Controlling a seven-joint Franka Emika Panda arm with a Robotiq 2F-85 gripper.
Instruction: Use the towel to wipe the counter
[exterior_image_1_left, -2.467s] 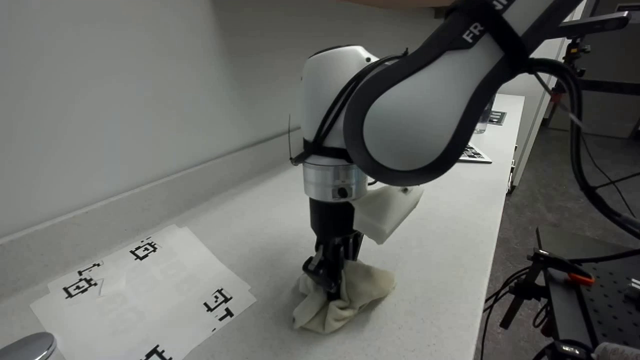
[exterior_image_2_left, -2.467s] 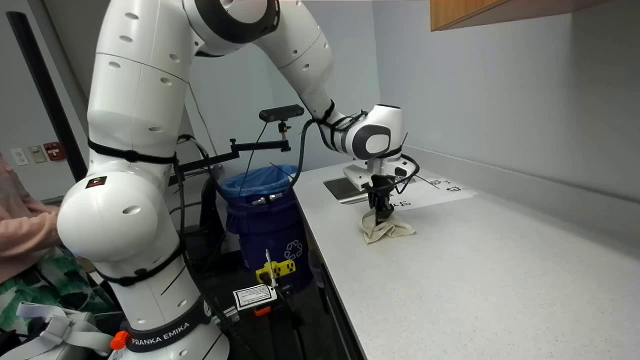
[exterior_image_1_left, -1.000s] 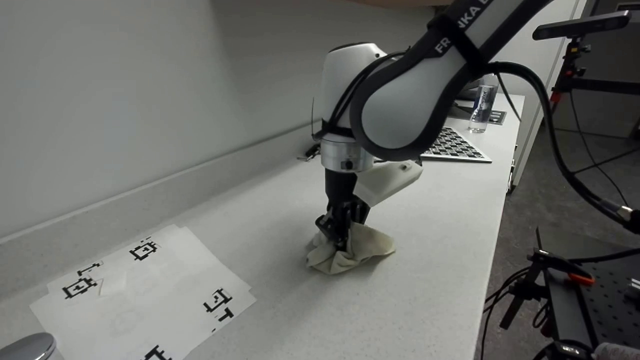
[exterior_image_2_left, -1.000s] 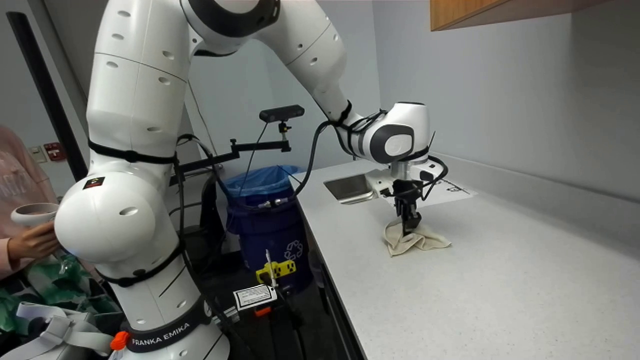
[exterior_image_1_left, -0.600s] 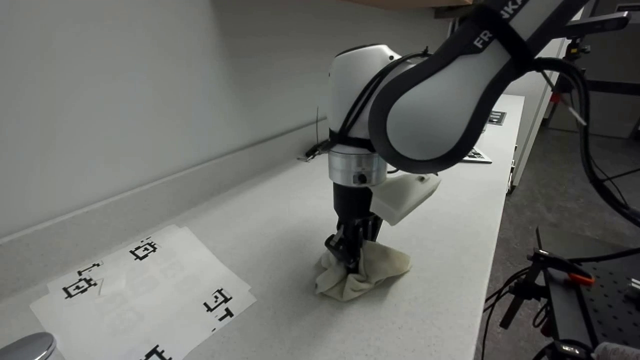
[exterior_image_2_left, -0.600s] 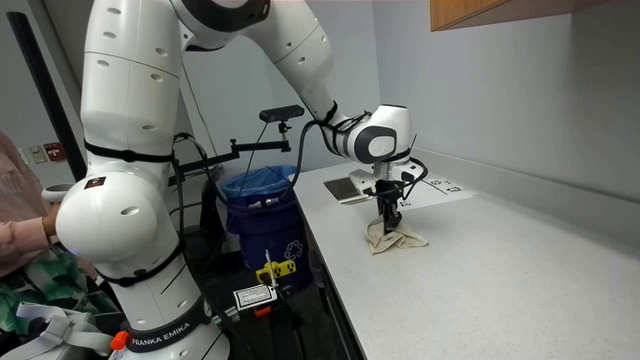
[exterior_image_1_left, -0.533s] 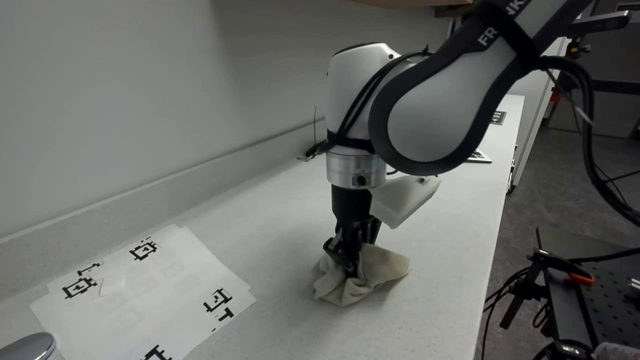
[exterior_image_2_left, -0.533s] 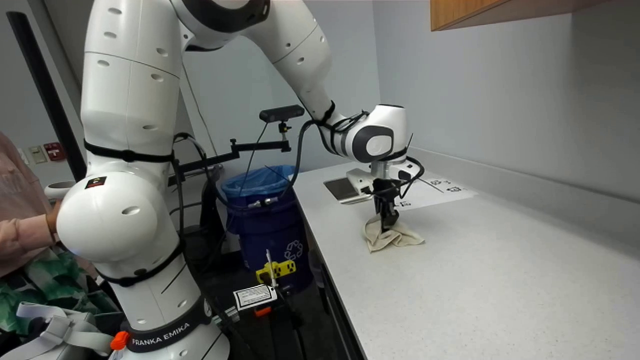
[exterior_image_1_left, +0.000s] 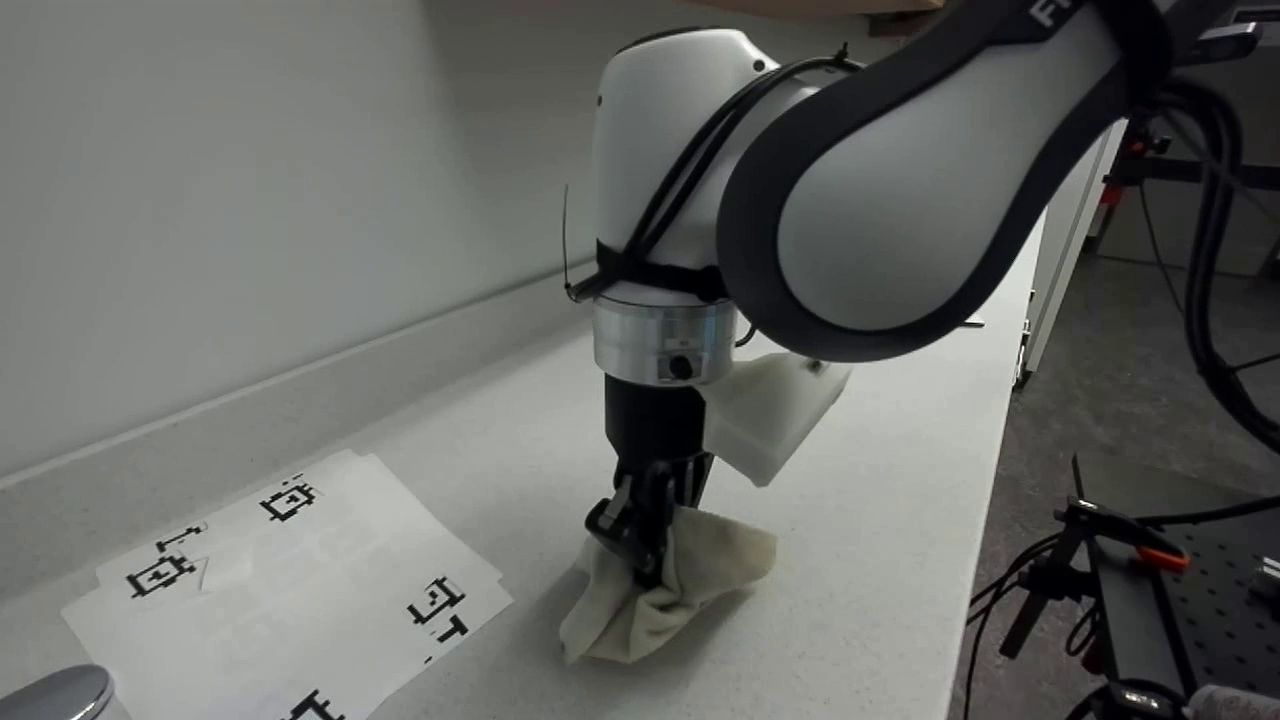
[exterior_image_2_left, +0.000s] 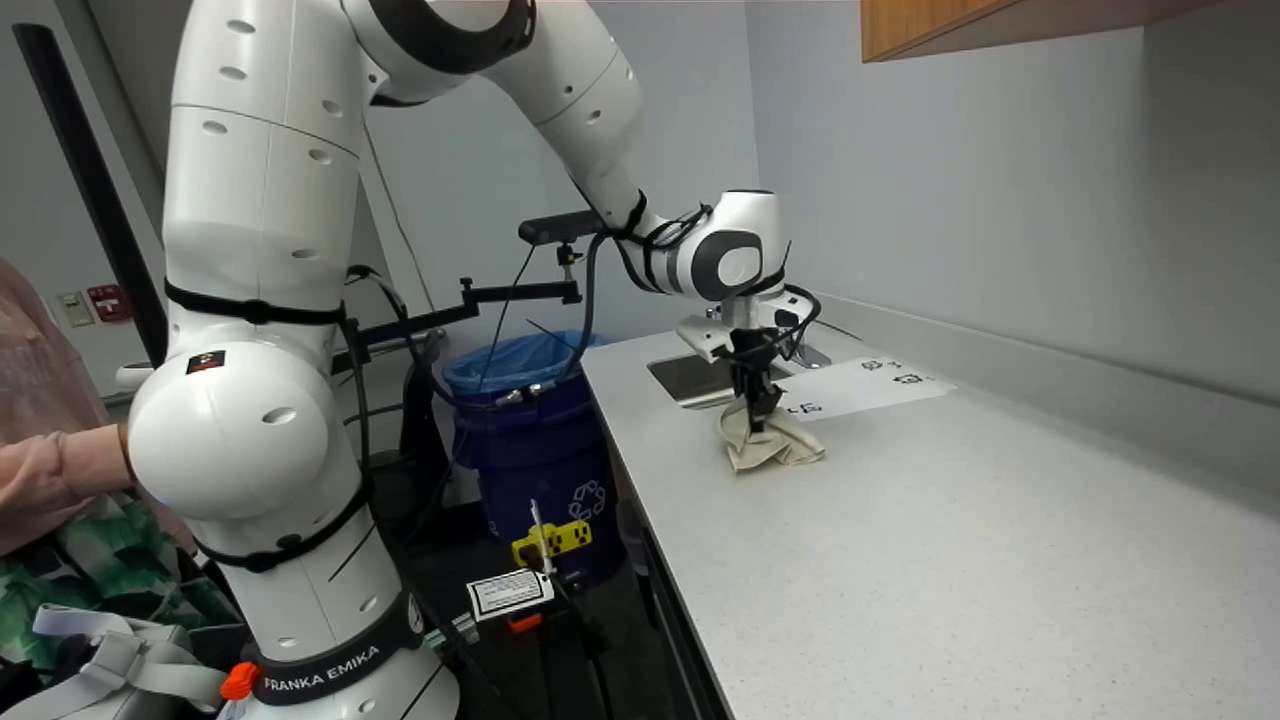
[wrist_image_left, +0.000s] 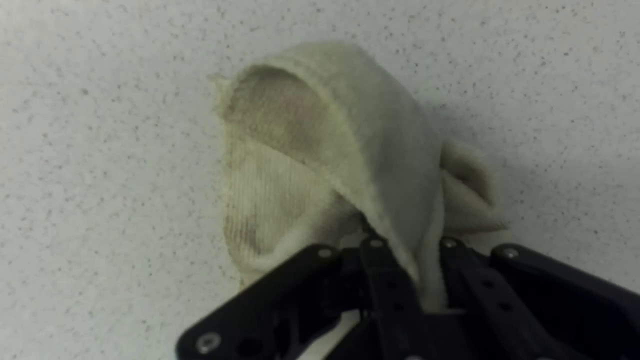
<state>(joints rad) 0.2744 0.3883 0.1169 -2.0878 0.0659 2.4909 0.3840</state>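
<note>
Speckled pale bench (exterior_image_1_left: 830, 620) runs along a grey wall (exterior_image_1_left: 250, 180) w/ a low upstand (exterior_image_1_left: 300, 412) at its foot. Towel (exterior_image_1_left: 705, 560) is bunched below the fingers (wrist_image_left: 392, 295), which are clamped on a fold of it per wrist view; it's over the bench, just beside the printed paper (exterior_image_1_left: 290, 600), not touching it. Progress, as a judgement: pickup done, wiping prob. at its end, towel about to be let go. No spill or wet trail shows, so can't say how much is wiped. Lower folds are at or just above the surface; can't tell if they're pressed down. Left to do, prob.: only letting go of the towel on the bench, then backing off. Edges: bench's open side is apart from the towel, w/ a blue bin (exterior_image_2_left: 530, 450) beyond it in an exterior view; steel sink (exterior_image_2_left: 685, 378) is near too. Max. room looks to be lengthwise, away from sink & paper. Strokes the other way could drag paper corners or dip cloth in the sink; toward the upstand, watch for contact w/ the wall.
</note>
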